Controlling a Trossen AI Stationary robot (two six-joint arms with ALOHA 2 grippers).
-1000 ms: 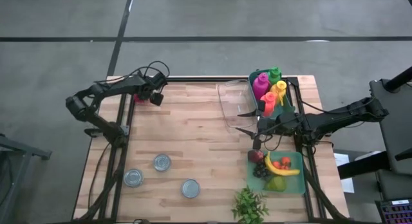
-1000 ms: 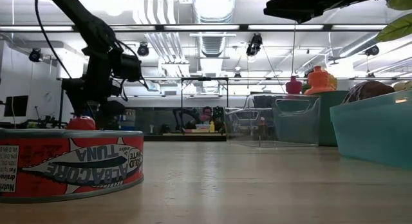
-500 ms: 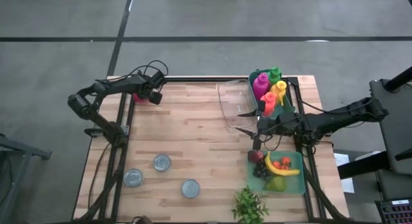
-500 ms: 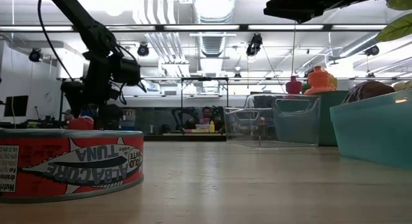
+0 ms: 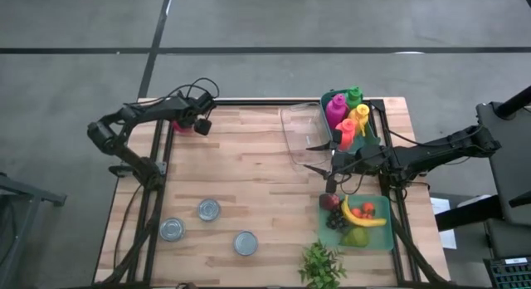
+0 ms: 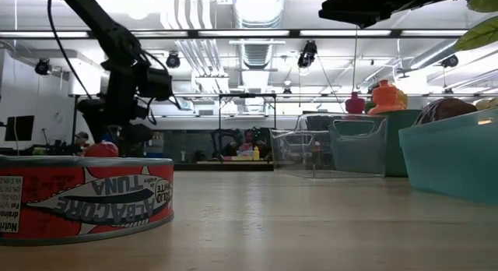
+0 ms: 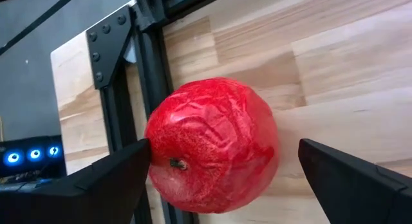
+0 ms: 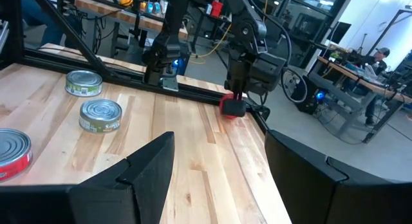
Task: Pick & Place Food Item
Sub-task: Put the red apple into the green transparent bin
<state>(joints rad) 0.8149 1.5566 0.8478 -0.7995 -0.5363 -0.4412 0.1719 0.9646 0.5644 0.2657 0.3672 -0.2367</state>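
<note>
A red apple (image 7: pixel 212 143) lies at the table's far left corner, resting on the wood beside the black frame rail; it also shows in the high view (image 5: pixel 179 127) and the low view (image 6: pixel 99 149). My left gripper (image 7: pixel 222 163) slants down over it, open, with one finger on each side of the apple. My right gripper (image 5: pixel 318 156) hangs level and open above the table's right side, next to the clear bin, with nothing between its fingers (image 8: pixel 219 159). My left gripper has one fingertip (image 7: pixel 132 161) right at the apple's side near the stem (image 7: pixel 172 163); I cannot tell whether it touches. The other finger (image 7: pixel 322 161) stands apart from the apple. The apple sits on the table.
A clear bin (image 5: pixel 300 131) and a green bin of coloured bottles (image 5: pixel 348 119) stand at the far right. A teal bin of fruit (image 5: pixel 358 218) and a green plant (image 5: pixel 322 266) are near right. Three cans (image 5: pixel 209 209), (image 5: pixel 172 229), (image 5: pixel 245 242) sit near left.
</note>
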